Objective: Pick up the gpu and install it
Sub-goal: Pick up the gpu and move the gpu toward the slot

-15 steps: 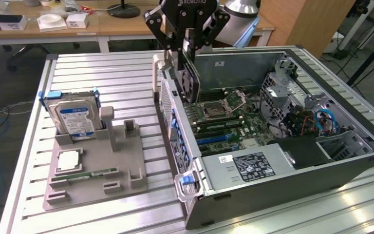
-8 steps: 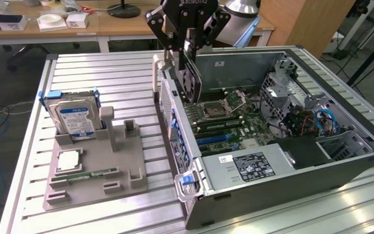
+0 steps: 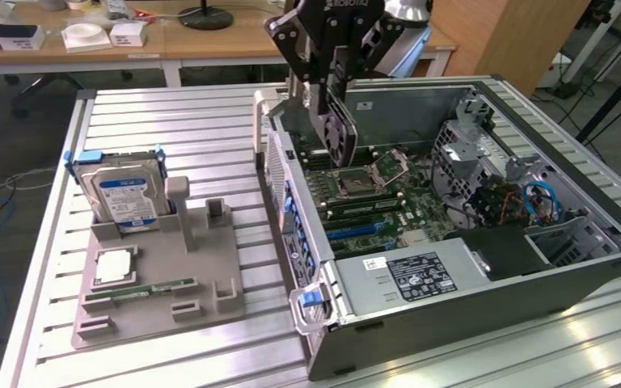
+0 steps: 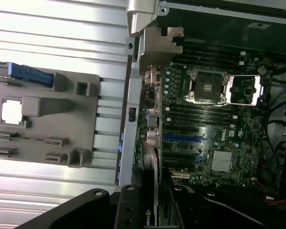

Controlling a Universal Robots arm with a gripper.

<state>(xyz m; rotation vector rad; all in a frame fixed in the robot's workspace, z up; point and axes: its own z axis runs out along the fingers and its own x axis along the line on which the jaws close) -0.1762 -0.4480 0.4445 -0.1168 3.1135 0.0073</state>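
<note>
The gpu [image 3: 341, 136], a thin dark card on edge, hangs upper centre of the exterior view above the open computer case [image 3: 483, 315], clamped in the tool [image 3: 329, 90], whose fingers hide its upper part.

Bright overhead light; glare on aluminium table [image 3: 591, 331].
</note>
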